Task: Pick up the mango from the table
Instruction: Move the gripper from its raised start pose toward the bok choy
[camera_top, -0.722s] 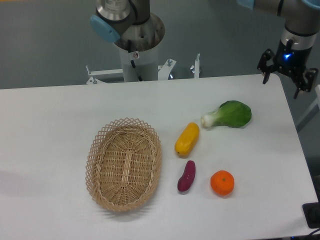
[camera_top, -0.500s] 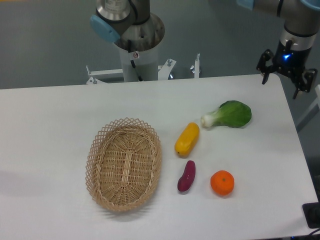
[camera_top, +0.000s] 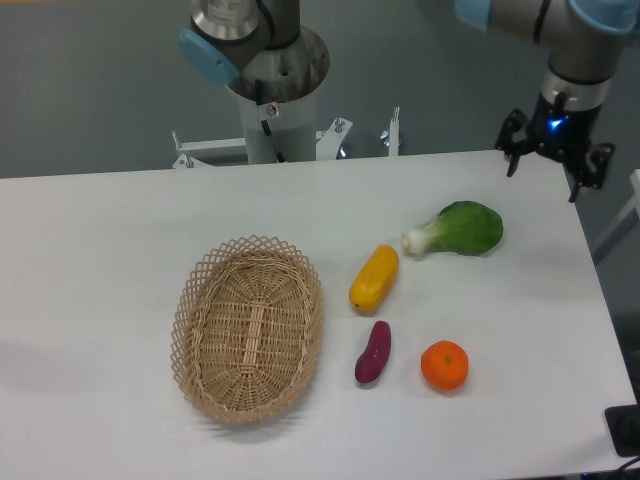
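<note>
the white worktop (camera_top: 120, 250) carries five things, one of each: one mango (camera_top: 374, 277), one purple sweet potato (camera_top: 374, 352), one round orange (camera_top: 444, 365), one leafy green vegetable (camera_top: 458, 230) with a white stalk, and one oval wicker basket (camera_top: 248, 326). the mango lies right of the worktop's middle, tilted with its upper end to the right, just right of the basket's upper rim and apart from it. the sweet potato lies just below the mango without touching it, the orange sits right of the sweet potato, and the green vegetable lies up and to the right of the mango, its stalk end near the mango's upper tip. there is one arm with one tool (camera_top: 545, 172), hanging over the far right corner of the worktop, well apart from the mango and above the vegetable in the picture. its two fingers are spread with a clear gap between them and they grip nothing; a small blue light glows on its body. compared with the earlier frames, the tool has shifted a little to the left in the picture, while the mango, sweet potato, orange, vegetable and basket lie where they were.
</note>
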